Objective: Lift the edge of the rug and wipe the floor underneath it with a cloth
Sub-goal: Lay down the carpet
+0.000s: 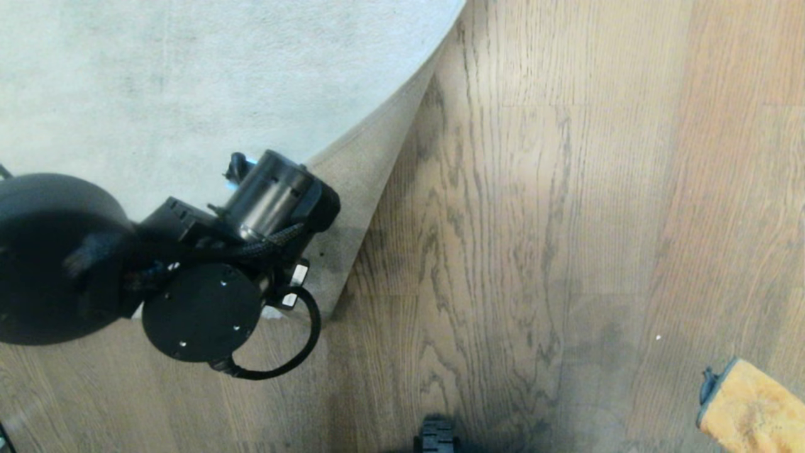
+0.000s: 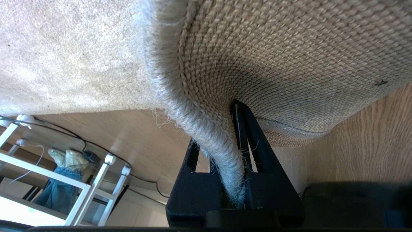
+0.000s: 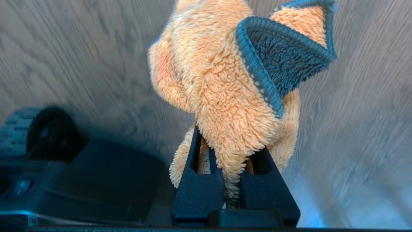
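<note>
**Rug up, cloth in hand: wipe next**

L gripper (image 2: pixel 232 167) clamped on the rug edge (image 2: pixel 206 135), corner peeled back, tan backing showing, ~9 o'clock in head view. R gripper (image 3: pixel 232 180) pinched on the cloth (image 1: pixel 751 406), ~4 o'clock. Exposed floor (image 1: pixel 503 251) at centre. IMO: keep L hold steady, bring cloth in low along the fold, press flat, don't snag the hem.

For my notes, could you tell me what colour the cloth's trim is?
Dark blue-grey, edging the orange-tan cloth; it shows best in the right wrist view.
</note>
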Tool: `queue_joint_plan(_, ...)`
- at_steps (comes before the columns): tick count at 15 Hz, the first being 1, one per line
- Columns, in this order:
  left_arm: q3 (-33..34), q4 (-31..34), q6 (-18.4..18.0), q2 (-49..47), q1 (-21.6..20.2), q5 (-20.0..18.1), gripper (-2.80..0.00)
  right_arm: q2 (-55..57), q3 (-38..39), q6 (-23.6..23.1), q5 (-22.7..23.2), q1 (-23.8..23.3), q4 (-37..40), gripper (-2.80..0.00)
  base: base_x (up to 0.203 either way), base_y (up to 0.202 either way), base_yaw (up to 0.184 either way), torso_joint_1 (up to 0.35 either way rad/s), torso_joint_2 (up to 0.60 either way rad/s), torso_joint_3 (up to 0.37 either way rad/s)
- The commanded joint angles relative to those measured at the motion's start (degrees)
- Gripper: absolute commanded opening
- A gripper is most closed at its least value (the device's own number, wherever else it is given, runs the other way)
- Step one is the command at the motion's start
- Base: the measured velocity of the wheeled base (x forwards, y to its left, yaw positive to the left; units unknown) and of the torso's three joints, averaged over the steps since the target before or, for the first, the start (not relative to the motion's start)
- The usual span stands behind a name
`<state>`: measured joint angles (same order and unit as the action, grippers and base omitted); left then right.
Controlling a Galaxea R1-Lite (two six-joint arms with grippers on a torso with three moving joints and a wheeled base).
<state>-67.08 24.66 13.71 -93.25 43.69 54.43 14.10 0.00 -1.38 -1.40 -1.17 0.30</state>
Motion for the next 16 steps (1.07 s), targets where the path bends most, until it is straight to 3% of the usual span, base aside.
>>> queue_joint_plan(1,0.02,0.12,0.08,-0.09,0.01,0.32,-2.80,-2.86,0.00,-0.03,-0.02,-0.46,0.03,-2.80,0.000,0.000,0.000,0.000,0.00,0.000)
queue_joint_plan(5,-0.50,0.12,0.08,-0.09,-0.01,0.32,-2.80,-13.39,0.00,-0.17,-0.06,0.47,0.04,-2.80,0.000,0.000,0.000,0.000,0.00,0.000)
queue_joint_plan(16,-1.33,0.12,0.08,0.50,0.87,0.19,-2.80,-14.10,0.00,1.47,-0.27,0.61,0.04,-2.80,0.000,0.000,0.000,0.000,0.00,0.000)
